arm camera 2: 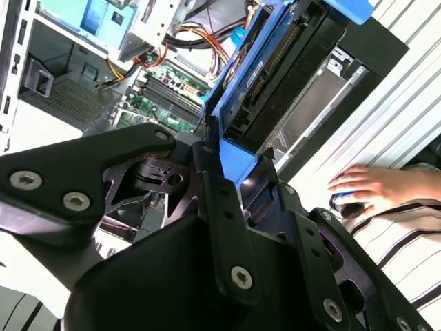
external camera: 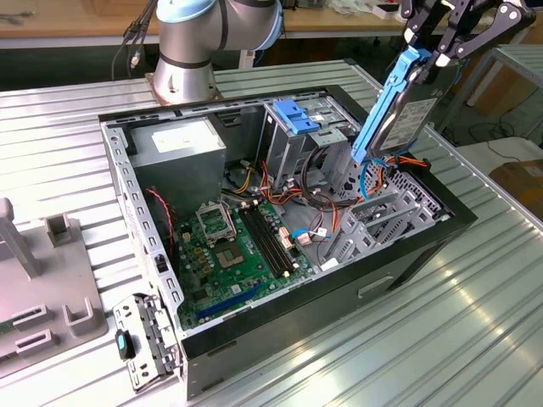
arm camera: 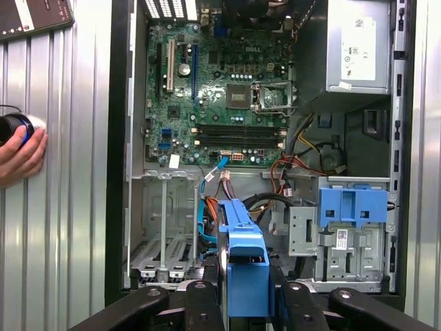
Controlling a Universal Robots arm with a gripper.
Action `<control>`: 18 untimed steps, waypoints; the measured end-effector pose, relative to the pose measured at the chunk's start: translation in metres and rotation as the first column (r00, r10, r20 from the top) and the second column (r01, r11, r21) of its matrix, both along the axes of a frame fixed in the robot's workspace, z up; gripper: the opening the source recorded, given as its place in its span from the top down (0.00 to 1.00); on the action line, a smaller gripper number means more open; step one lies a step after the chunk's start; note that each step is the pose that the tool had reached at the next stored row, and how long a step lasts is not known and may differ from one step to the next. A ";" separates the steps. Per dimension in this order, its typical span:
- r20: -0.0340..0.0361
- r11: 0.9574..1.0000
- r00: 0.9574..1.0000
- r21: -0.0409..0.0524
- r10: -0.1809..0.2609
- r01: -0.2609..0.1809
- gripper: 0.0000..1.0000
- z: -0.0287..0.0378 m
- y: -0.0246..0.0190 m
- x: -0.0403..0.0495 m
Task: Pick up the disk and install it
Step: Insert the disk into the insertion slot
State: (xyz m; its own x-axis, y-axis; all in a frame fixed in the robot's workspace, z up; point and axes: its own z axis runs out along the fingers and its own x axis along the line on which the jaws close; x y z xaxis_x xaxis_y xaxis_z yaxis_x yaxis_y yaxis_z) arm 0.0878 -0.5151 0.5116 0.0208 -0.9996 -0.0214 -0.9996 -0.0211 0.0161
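Observation:
My gripper (external camera: 434,49) is shut on the disk (external camera: 397,110), a grey metal drive with a white label in a bright blue carrier rail. The disk hangs tilted, nearly on edge, above the open computer case (external camera: 407,254) at the exterior view's right. Its lower end is just over the grey metal bay (external camera: 386,212) and the cables there. In the second wrist view the disk (arm camera 2: 275,76) juts out from between the black fingers (arm camera 2: 220,200). In the first wrist view its blue carrier (arm camera: 244,258) stands between the fingers (arm camera: 293,307), over the bay (arm camera: 165,234).
An upright drive cage with a blue top (external camera: 297,119) stands beside the bay. The motherboard (external camera: 237,246) and power supply (external camera: 178,144) lie in the case. A person's hand (arm camera 2: 372,186) rests on the table by the case. The arm's base (external camera: 191,59) is behind it, a grey fixture (external camera: 42,280) at the exterior view's left.

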 end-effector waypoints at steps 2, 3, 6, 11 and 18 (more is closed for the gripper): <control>0.000 1.000 1.000 0.000 0.000 0.000 0.64 0.0000 -0.0101 0.0001; 0.000 1.000 1.000 0.000 0.000 0.000 0.64 0.0000 -0.0168 0.0001; 0.000 1.000 1.000 0.000 0.000 0.000 0.64 0.0000 -0.0381 0.0001; 0.002 1.000 1.000 0.000 0.000 0.000 0.64 -0.0018 -0.0637 -0.0001; 0.017 1.000 1.000 0.000 0.000 0.000 0.64 -0.0101 -0.0653 -0.0071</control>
